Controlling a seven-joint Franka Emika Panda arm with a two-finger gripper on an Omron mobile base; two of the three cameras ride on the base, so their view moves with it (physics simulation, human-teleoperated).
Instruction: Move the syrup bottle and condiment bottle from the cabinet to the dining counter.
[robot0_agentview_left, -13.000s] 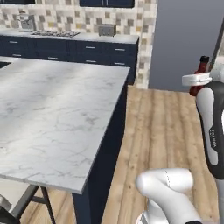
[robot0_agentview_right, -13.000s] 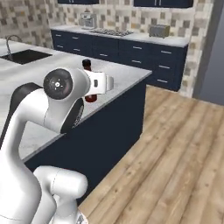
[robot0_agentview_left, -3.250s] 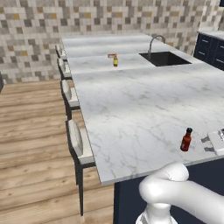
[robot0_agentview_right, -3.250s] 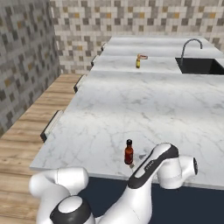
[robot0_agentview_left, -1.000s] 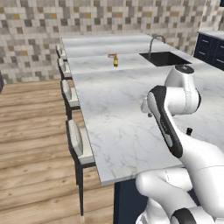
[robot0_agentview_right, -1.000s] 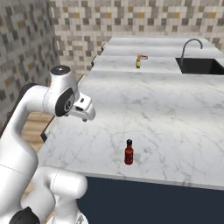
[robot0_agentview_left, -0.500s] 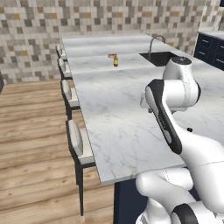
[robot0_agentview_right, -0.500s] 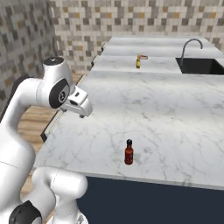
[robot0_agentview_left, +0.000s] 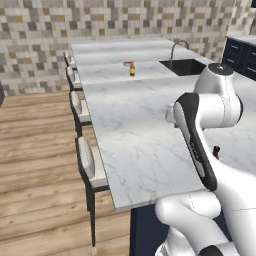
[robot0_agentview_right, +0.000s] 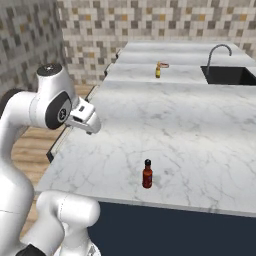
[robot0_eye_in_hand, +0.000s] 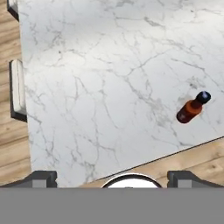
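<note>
1. stools (robot0_agentview_left: 84, 160) line the left edge of the counter (robot0_agentview_left: 135, 130), pale seats tucked under the marble, with wood floor (robot0_agentview_left: 35, 165) beyond them on the left.
2. counter top runs from the near edge far back to the tiled wall (robot0_agentview_left: 100, 20); a small yellow bottle (robot0_agentview_left: 132, 68) stands far back on it, just left of the sink (robot0_agentview_left: 185, 67) and its tap (robot0_agentview_left: 176, 47).
3. arm (robot0_agentview_left: 210, 105) is lifted above the near part of the counter. the gripper (robot0_agentview_right: 92, 125) hangs in the air over the near left edge of the counter in the right base view, holding nothing.
4. finger tips (robot0_eye_in_hand: 41, 178) sit at the bottom corners of the hand view, spread wide apart, with wood floor and a round white part of the robot between them.
5. condiment bottle (robot0_agentview_right: 147, 174) stands upright on the counter close to the near edge, right of the gripper and well apart from it; in the left base view only its black cap and a bit of red (robot0_agentview_left: 216, 151) show past the arm.
6. hand view looks down on the same bottle (robot0_eye_in_hand: 193, 107), alone on the marble near the counter edge, off to the right of the fingers and touching neither.
</note>
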